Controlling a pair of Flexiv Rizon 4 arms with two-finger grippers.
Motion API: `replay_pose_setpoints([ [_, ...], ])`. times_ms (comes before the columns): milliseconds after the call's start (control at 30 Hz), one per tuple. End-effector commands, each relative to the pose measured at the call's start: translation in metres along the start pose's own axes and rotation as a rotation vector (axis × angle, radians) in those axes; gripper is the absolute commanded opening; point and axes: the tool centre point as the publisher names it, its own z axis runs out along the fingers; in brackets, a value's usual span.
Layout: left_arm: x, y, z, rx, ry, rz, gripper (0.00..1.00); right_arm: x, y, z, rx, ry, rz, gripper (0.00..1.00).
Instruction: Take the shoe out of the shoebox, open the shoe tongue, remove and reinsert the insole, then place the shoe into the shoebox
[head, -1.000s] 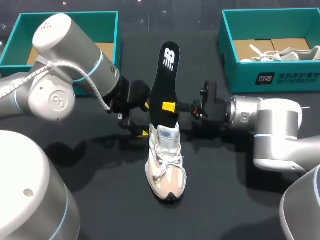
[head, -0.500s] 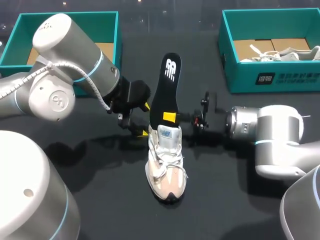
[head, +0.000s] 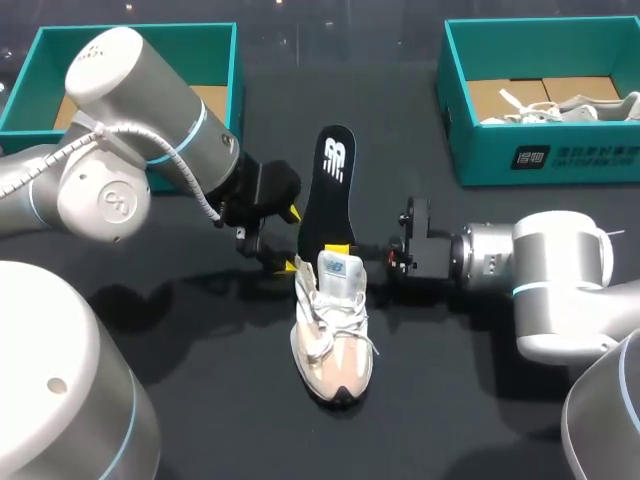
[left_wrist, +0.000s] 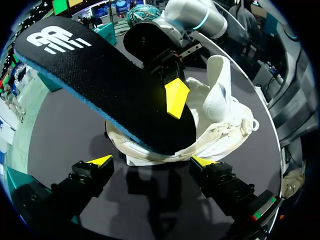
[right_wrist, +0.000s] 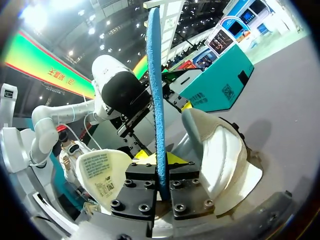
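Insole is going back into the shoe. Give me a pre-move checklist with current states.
1. Right pincer shut on the black foam insole with the blue edge: ok.
2. Insole's lower end inside the collar of the beige and white mesh sneaker: ok.
3. White padded tongue pulled forward, clear of the insole: ok.
4. Left pincer clamping the heel: not ok, it is open and only stands beside the heel.
5. Sneaker upright on the black table: ok.
6. Insole's front end seated flat inside the sneaker: not ok, it is only just inside the collar.
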Motion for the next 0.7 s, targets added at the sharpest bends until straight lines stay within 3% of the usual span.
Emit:
replay_pose_setpoints([
  [33, 0.0, 0.0, 0.001, 0.0, -0.001, 0.0, 1.0, -0.007, -0.013, 0.005, 0.018, 0.015, 0.012, 0.0],
  [200, 0.0, 0.0, 0.001, 0.0, -0.001, 0.0, 1.0, -0.008, -0.009, 0.006, 0.01, 0.03, 0.006, 0.0],
  [333, 0.0, 0.0, 0.001, 0.0, -0.001, 0.0, 1.0, -0.006, -0.004, 0.007, 0.008, 0.042, -0.012, 0.2],
  [500, 0.0, 0.0, 0.001, 0.0, -0.001, 0.0, 1.0, -0.004, 0.001, 0.008, 0.018, 0.047, -0.033, 0.17],
  [700, 0.0, 0.0, 0.001, 0.0, -0.001, 0.0, 1.0, -0.002, 0.007, 0.009, 0.027, 0.053, -0.053, 0.25],
])
